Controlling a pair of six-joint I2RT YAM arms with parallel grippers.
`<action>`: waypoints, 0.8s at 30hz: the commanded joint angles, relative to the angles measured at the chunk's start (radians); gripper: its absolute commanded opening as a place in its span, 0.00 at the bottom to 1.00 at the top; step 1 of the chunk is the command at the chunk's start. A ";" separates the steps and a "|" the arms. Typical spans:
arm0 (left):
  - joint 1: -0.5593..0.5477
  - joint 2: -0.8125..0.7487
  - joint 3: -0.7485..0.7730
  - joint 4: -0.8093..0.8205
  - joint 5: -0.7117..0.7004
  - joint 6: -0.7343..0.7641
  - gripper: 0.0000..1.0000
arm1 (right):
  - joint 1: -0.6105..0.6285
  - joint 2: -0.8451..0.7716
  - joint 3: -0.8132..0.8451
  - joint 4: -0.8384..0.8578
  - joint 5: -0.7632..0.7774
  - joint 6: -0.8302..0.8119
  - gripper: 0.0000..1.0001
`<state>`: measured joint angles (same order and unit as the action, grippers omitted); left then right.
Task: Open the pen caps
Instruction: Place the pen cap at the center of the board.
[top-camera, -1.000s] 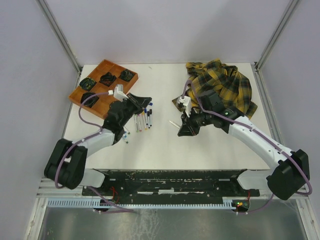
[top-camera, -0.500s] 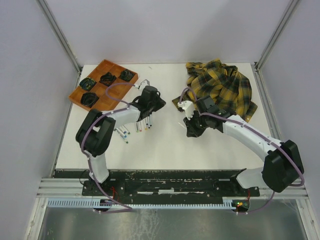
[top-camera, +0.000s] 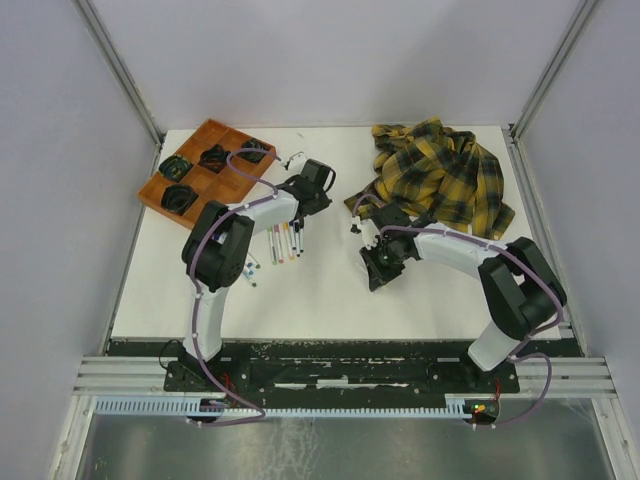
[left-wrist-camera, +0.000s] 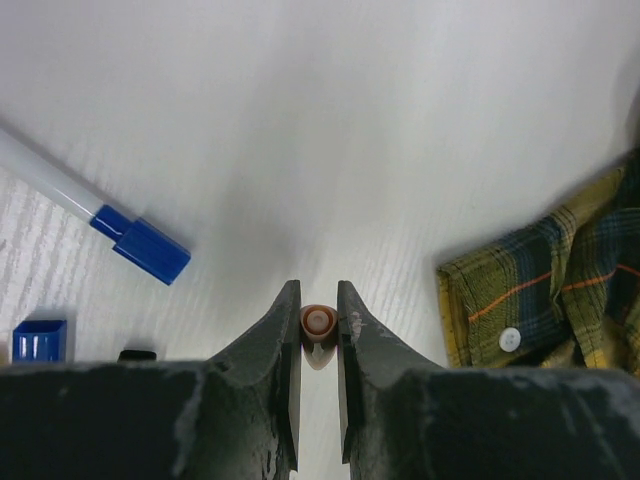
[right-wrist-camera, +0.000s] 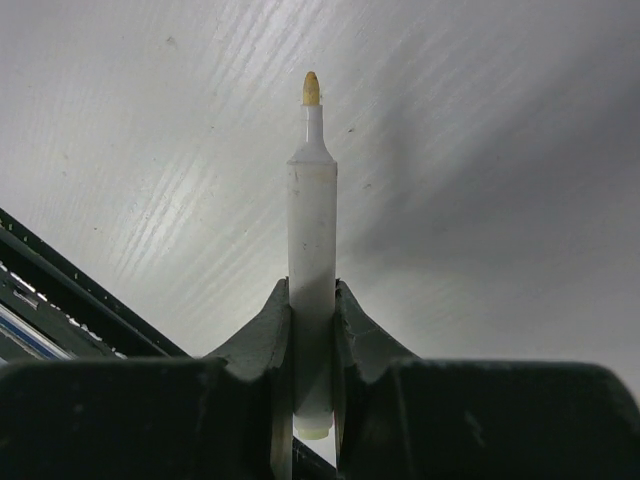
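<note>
Pinched end-on between the closed jaws of the left gripper (left-wrist-camera: 318, 300), an orange cap (left-wrist-camera: 318, 322) is held over the table (left-wrist-camera: 300, 100). A white marker (right-wrist-camera: 311, 220) is clamped in the right gripper (right-wrist-camera: 312, 300), its yellowish tip bared and pointed away. A blue-capped marker (left-wrist-camera: 140, 250) is seen lying on the table, another marker's blue cap (left-wrist-camera: 40, 340) near it. A plaid shirt (left-wrist-camera: 560, 280) is spread beyond. More markers (top-camera: 285, 240) are laid in a row by the left arm.
</note>
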<state>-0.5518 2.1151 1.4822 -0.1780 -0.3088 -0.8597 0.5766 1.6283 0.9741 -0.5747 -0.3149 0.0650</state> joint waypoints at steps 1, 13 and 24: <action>0.019 0.022 0.065 -0.052 -0.064 0.067 0.04 | 0.026 0.019 0.013 0.062 0.027 0.069 0.01; 0.042 0.078 0.107 -0.063 -0.031 0.040 0.12 | 0.059 0.075 0.021 0.059 0.095 0.093 0.11; 0.047 0.085 0.106 -0.063 -0.003 0.027 0.25 | 0.064 0.137 0.043 0.027 0.129 0.103 0.18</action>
<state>-0.5106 2.1834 1.5581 -0.2379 -0.3248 -0.8394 0.6342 1.7229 0.9985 -0.5392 -0.2417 0.1558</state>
